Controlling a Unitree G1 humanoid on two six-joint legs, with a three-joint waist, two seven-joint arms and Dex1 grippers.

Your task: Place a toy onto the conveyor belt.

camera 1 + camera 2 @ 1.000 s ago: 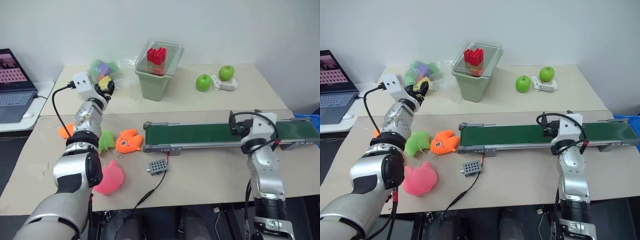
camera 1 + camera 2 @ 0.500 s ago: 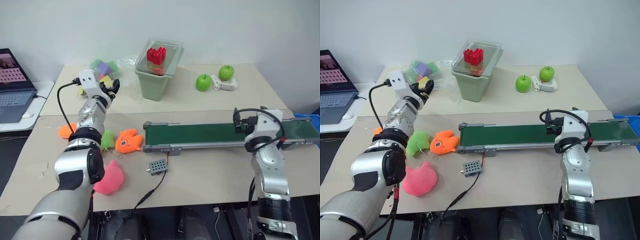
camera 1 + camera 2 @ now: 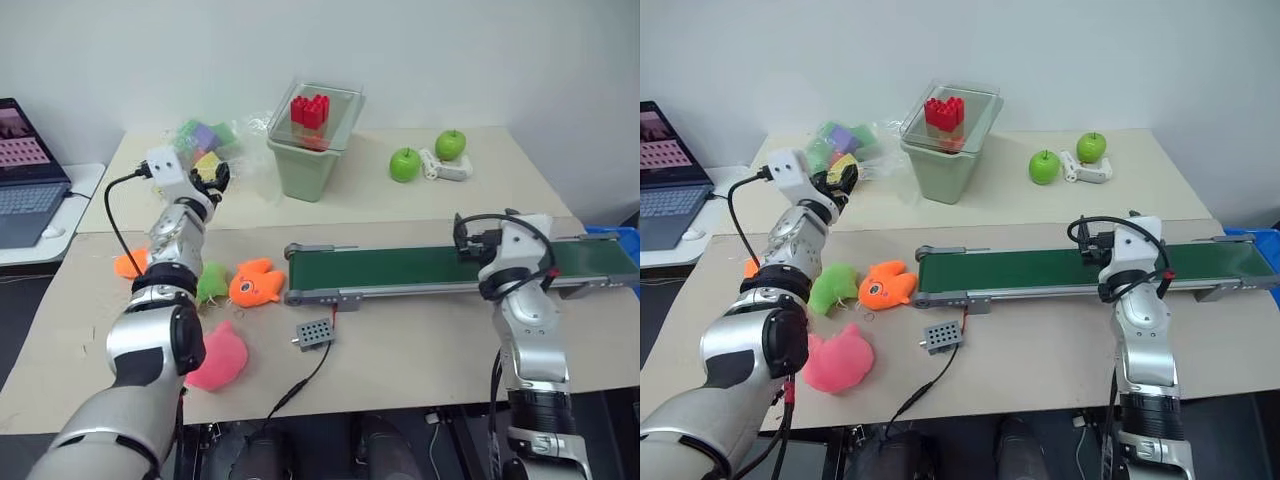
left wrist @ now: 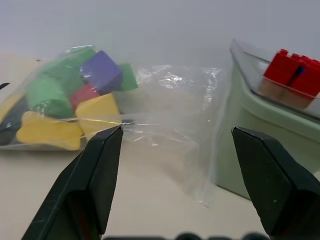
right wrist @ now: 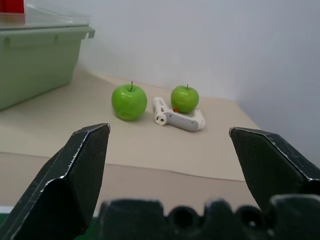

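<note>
The conveyor belt point(image 3: 420, 268) lay long and green across the near table, nothing on it, and my right gripper point(image 5: 182, 165) hung above its right half, fingers spread wide and empty. The green bin point(image 3: 308, 150) sat behind with red blocks point(image 3: 310, 108) on its clear lid. My left gripper point(image 4: 175, 170) was up at the bagged foam blocks point(image 4: 70, 95), jaws wide, gripping nothing. The toys lay left of the belt: pink plush point(image 3: 838, 359), orange fish point(image 3: 256, 283), green plush point(image 3: 832, 286).

My arms are glossy silver shells with black joint bands; each white wrist block trails a black cable (looped on both), ending in black wedge-shaped fingers point(image 4: 95, 190).
</note>
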